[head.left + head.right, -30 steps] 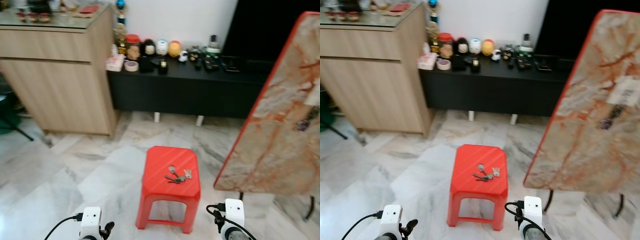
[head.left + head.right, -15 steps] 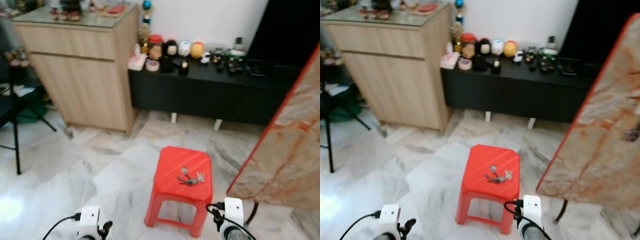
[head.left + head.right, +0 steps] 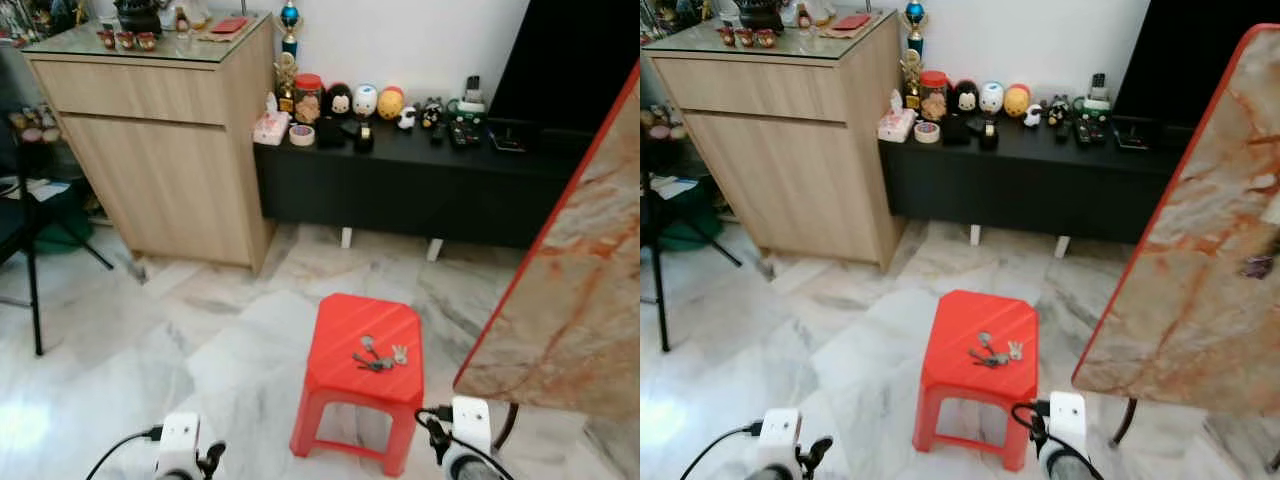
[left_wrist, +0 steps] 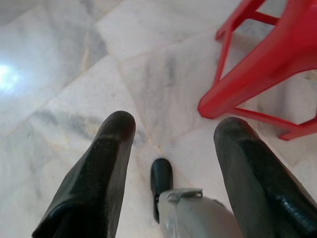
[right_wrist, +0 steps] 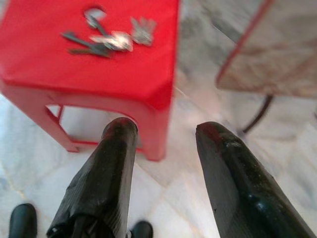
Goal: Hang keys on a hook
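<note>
A bunch of keys (image 3: 377,356) lies on top of a red plastic stool (image 3: 360,380) on the marble floor in front of me. The same keys (image 5: 110,37) show in the right wrist view, beyond my open right gripper (image 5: 166,130), which hangs low beside the stool's near right corner. My left gripper (image 4: 174,130) hangs open above the floor to the left of the stool (image 4: 267,64). Both wrists (image 3: 180,445) (image 3: 468,432) sit at the bottom of the eye views. No hook can be made out.
A wooden cabinet (image 3: 160,140) stands at the back left. A low black bench (image 3: 420,180) with jars and figurines runs along the wall. A tilted marble-patterned tabletop with a red edge (image 3: 570,290) stands close on the right. A dark chair (image 3: 25,240) is at the far left.
The camera has turned left and steadied: stool and keys shifted right in the picture, the chair came into view. Both arms hang as before.
</note>
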Controlling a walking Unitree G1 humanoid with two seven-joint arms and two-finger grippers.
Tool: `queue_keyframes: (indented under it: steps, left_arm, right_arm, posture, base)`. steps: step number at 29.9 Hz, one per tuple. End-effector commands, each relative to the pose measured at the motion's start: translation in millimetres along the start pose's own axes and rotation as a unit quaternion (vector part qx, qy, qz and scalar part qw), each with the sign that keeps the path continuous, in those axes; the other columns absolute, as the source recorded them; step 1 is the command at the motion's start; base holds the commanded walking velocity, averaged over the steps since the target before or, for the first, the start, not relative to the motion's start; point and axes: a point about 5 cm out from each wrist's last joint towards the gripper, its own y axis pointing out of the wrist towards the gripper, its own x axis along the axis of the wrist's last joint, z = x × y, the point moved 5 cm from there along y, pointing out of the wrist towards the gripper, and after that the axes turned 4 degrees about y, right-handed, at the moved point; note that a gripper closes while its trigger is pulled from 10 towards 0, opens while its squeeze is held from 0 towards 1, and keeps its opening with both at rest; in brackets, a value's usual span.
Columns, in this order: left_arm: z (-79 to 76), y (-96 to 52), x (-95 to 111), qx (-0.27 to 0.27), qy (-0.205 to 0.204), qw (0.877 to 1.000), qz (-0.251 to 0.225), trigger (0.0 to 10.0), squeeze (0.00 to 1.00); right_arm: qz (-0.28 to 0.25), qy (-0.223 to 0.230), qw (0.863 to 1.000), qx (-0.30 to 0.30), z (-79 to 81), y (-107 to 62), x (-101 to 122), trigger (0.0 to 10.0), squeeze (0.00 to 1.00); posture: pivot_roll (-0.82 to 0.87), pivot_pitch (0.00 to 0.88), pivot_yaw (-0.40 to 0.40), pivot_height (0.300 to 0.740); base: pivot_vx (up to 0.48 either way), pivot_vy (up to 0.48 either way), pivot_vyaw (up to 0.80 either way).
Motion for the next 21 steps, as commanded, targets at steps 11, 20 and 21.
queue_keyframes:
  steps: [11, 20, 21]
  left_arm:
    - [-3.3, -1.0, -5.3, -0.007, 0.003, 1.000, 0.008, 10.0, 0.00]
    - [-2.7, -0.9, -5.5, -0.007, -0.004, 1.000, 0.010, 10.0, 0.00]
    - [-2.7, -0.9, -5.1, -0.008, -0.005, 1.000, 0.009, 10.0, 0.00]
  right_arm:
    - [-0.014, 0.025, 1.000, -0.009, -1.8, 1.5, 7.8, 10.0, 0.00]
    - [-0.011, 0.048, 0.999, -0.025, -5.1, 1.8, 7.1, 10.0, 0.00]
    - [-0.010, 0.045, 0.999, -0.023, -4.7, 2.0, 7.5, 10.0, 0.00]
  posture:
    - [0.05, 0.000, -0.065, 0.740]
    - [0.05, 0.000, -0.065, 0.740]
    - [0.05, 0.000, -0.064, 0.740]
  base:
    - [0.000, 0.000, 0.00]
    - [0.000, 0.124, -0.22]
    - [0.000, 0.375, -0.71]
